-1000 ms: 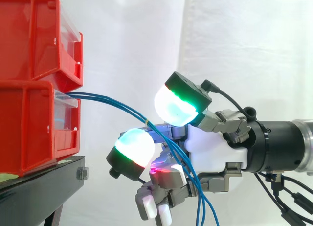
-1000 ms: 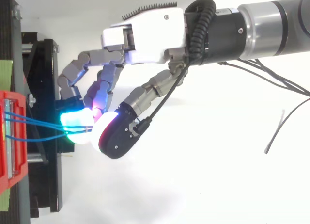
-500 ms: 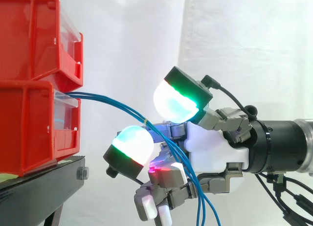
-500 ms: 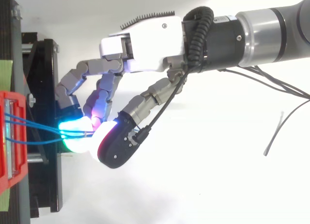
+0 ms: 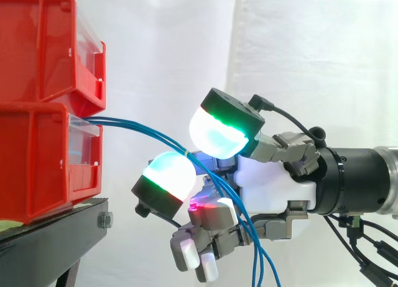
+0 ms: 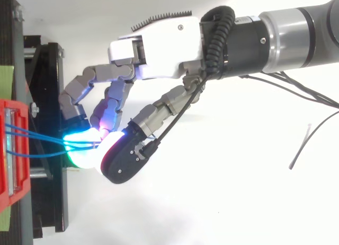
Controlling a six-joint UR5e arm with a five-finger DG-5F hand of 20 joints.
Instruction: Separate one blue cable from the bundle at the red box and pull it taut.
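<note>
The blue cables (image 5: 155, 135) run from the front of the lower red box (image 5: 37, 156) toward 4 o'clock into the hand (image 5: 273, 187) and its curled fingers (image 5: 166, 177) before they hang toward 6 o'clock

Following the blue cables (image 5: 149, 132) in front of the hand (image 5: 273, 187), then losing them off the bottom edge. Can't make out if there's any grip. Losing the red bins (image 5: 37, 156) leftward too.
</note>
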